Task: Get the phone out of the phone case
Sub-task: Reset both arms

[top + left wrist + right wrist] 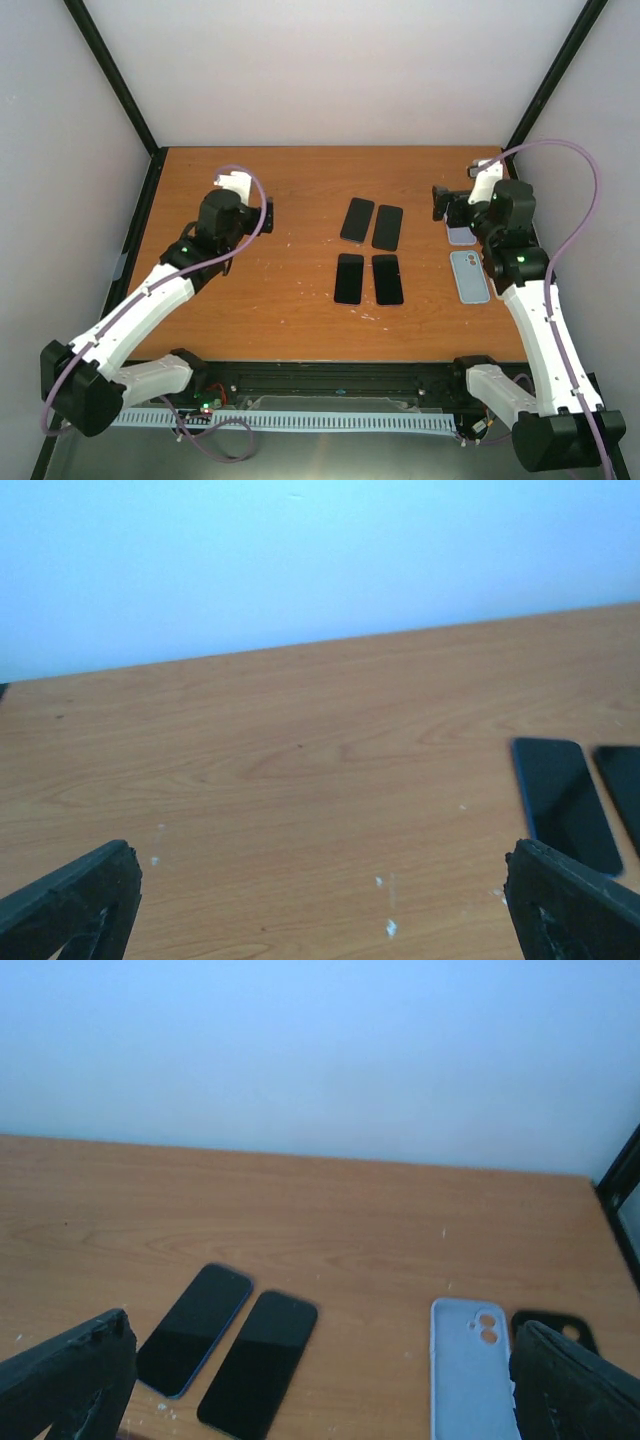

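Four dark phones lie face up in the middle of the table: two at the back [357, 219] [387, 227] and two nearer [349, 278] [387, 279]. The right wrist view shows two of them [195, 1328] [258, 1362]; the left one has a blue rim. An empty light blue case [469, 276] lies at the right, with a second [460, 236] partly under my right gripper [455, 186], which is open and empty. The right wrist view shows a light blue case [465, 1370] and a black case [556, 1327]. My left gripper [245, 197] is open and empty, left of the phones.
The wooden table [300, 190] is walled by white panels with black corner posts [540, 90]. In the left wrist view, two phones [560, 802] [622, 790] lie at the right beyond my right finger [575, 900], with bare wood between the fingers.
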Action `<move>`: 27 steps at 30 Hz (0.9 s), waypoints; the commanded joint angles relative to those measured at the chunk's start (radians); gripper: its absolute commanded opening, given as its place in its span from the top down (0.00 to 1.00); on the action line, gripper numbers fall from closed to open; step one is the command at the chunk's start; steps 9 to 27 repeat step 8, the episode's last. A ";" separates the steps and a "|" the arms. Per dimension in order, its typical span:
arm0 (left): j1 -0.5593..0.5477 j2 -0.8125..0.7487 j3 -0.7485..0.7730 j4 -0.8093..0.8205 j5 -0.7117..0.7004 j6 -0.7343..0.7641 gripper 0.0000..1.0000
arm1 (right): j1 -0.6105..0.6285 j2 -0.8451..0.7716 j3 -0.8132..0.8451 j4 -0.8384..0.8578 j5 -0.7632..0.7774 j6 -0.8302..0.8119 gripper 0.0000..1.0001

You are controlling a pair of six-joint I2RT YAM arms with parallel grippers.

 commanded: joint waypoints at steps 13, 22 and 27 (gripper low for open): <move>0.107 -0.083 -0.110 0.151 -0.023 -0.097 0.01 | -0.039 -0.035 -0.087 0.062 -0.106 0.068 0.00; 0.107 -0.083 -0.110 0.151 -0.023 -0.097 0.01 | -0.039 -0.035 -0.087 0.062 -0.106 0.068 0.00; 0.107 -0.083 -0.110 0.151 -0.023 -0.097 0.01 | -0.039 -0.035 -0.087 0.062 -0.106 0.068 0.00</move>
